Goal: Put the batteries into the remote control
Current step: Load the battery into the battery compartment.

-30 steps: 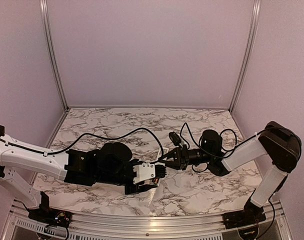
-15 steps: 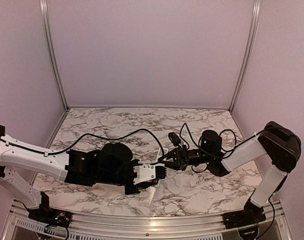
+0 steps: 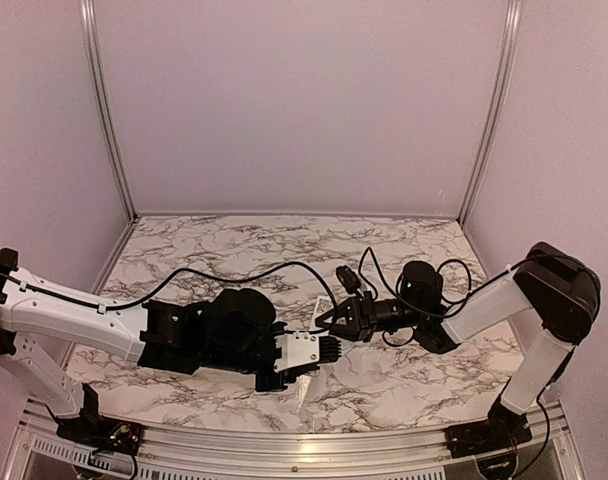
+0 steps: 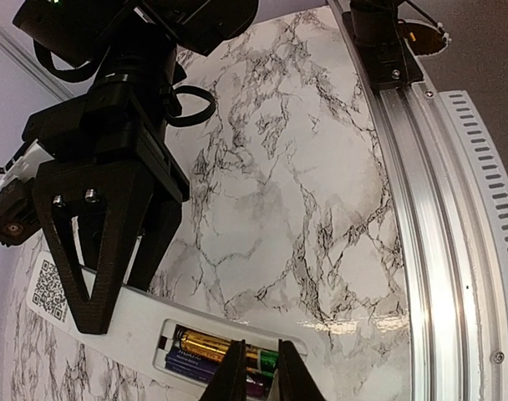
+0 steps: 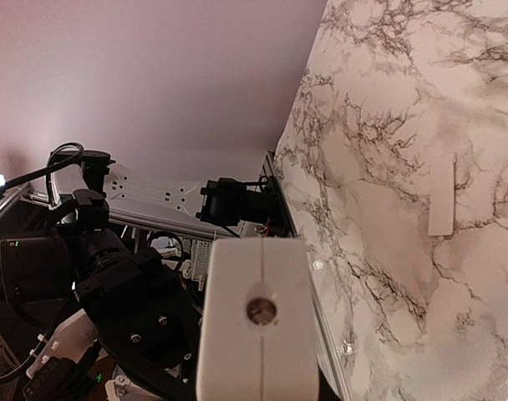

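The right pincer is clamped across the slim white plastic remote control near its end with the QR sticker, one black finger over the back face and the other behind it. The bar is held up above the marbled white surface, between the two arms. Its back faces the left wrist camera, and the recessed compartment is uncovered. Two cells lie side by side in it, the shiny golden battery and, just beside it, the dark blackish battery.

The left pincer has its tips right at that compartment, drawn close with only a slim gap between them. Whether they pinch a cell I cannot tell.

In the right wrist view a small flat white rectangular piece lies on the marble, well apart from the remote.
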Motion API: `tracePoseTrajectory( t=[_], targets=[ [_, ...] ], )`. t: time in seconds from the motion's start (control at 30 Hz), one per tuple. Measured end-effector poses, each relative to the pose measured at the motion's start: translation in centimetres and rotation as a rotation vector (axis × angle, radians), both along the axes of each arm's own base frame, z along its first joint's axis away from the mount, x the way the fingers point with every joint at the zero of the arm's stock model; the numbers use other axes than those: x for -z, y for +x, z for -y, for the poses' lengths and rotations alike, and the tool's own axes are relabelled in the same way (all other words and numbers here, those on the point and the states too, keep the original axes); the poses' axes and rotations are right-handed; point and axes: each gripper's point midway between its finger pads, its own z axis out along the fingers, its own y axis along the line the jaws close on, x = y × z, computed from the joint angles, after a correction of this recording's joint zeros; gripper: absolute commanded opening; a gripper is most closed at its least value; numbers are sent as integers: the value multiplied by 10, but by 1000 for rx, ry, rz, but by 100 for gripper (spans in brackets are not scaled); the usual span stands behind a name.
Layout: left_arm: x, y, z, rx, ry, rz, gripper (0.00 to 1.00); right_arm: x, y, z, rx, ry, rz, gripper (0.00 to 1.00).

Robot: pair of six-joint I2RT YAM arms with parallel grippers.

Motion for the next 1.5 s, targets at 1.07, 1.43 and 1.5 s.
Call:
tracePoseTrajectory(
  t=[1.07,1.43,1.5],
  targets=[
    [-11,0,4,11,-51,-15,30,-9,-2,-1,-11,32,9,0],
    [-71,-10,-9,58,-189,10,25,-10,-9,-2,-38,35,7,0],
    [-67,-13,-10,72,-170,15,24,-10,-10,-3,-42,34,6,0]
  ],
)
